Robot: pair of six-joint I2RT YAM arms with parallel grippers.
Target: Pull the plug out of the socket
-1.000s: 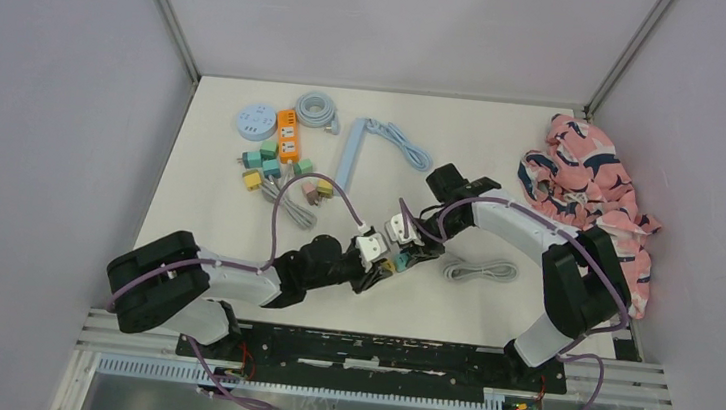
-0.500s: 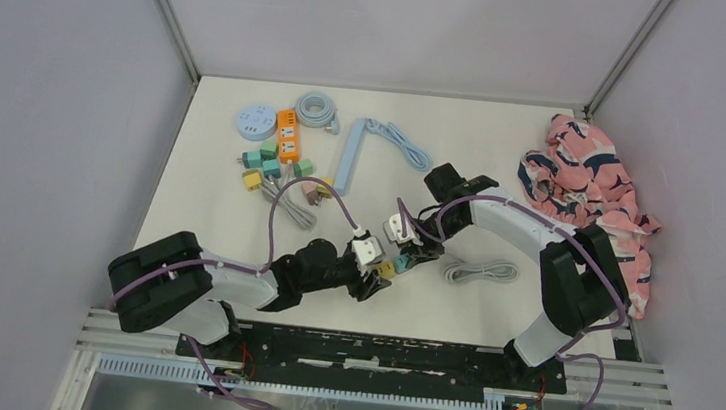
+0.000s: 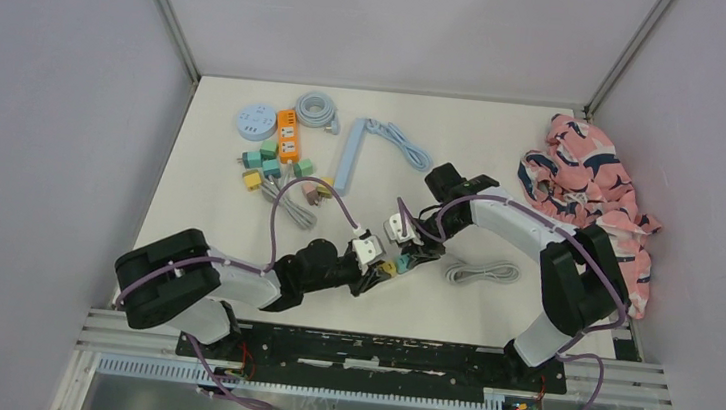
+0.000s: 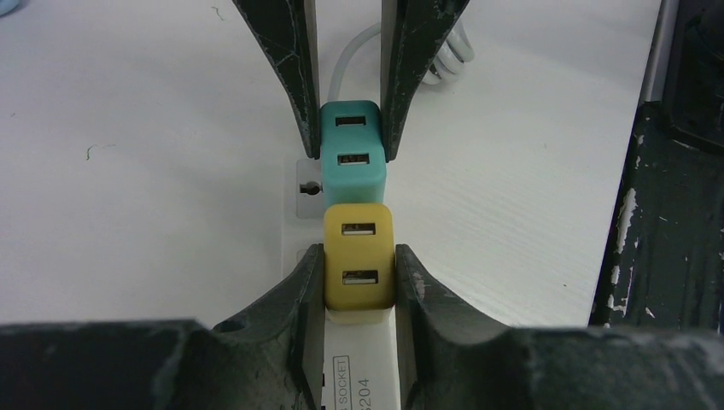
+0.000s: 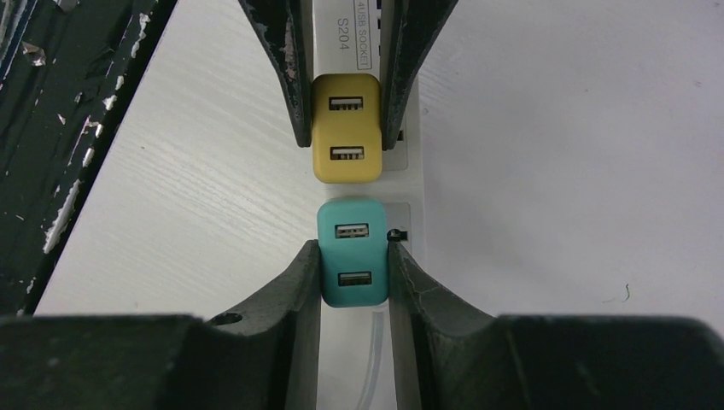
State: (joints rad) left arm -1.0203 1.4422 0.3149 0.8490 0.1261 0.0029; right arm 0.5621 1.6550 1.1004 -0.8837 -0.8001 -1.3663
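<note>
The left end effector (image 4: 359, 275) grips the yellow plug (image 4: 359, 243) and the right end effector (image 5: 353, 266) grips the teal plug (image 5: 352, 235). Both plugs sit in the white socket strip (image 4: 306, 184) on the tabletop (image 4: 154, 171). Brace one plug and pull the other straight out, no twisting

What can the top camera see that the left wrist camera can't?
Only the top view shows the pink cloth and the orange power strip. Only the left wrist view shows the slots in the yellow plug and teal plug, and print on the white socket strip. Both show the left gripper pinching the yellow one, the right gripper the teal one.
</note>
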